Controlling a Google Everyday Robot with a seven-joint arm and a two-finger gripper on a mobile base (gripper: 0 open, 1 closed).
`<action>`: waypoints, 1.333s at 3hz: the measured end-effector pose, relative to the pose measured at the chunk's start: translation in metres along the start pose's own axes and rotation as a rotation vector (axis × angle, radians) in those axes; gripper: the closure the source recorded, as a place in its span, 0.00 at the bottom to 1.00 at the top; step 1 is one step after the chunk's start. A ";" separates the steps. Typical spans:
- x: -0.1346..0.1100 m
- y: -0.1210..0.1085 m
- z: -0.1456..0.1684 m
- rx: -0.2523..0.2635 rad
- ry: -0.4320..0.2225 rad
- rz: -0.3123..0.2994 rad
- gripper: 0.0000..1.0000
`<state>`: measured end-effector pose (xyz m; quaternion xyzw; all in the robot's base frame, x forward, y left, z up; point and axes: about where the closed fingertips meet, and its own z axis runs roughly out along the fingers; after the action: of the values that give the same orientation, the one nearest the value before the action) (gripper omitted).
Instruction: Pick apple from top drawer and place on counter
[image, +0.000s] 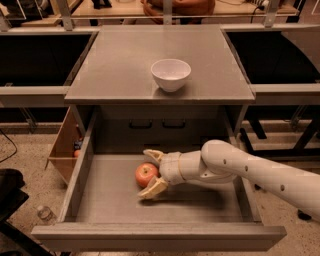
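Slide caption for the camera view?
End effector open astride the apple in the top drawer; white bowl on the counter.

The top drawer (107, 197) is open overhead, with free floor left of the apple (144, 176). The arm (240, 167) crosses its right side. The gripper (146, 174) sits low inside, fingers spread around the apple (seemingly not touching). On the counter (145, 50), a white bowl (171, 74) blocks the front middle.

One apple (144, 175), one bowl (171, 75), one drawer (112, 202), one claw (148, 174) inside it.
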<state>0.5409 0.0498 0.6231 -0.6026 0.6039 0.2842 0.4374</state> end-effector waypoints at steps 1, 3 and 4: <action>0.006 -0.004 0.008 -0.018 0.010 0.007 0.42; -0.033 -0.028 -0.018 -0.046 0.066 0.061 0.89; -0.084 -0.057 -0.069 -0.039 0.076 0.079 1.00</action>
<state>0.5743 0.0240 0.7382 -0.5969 0.6377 0.2901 0.3909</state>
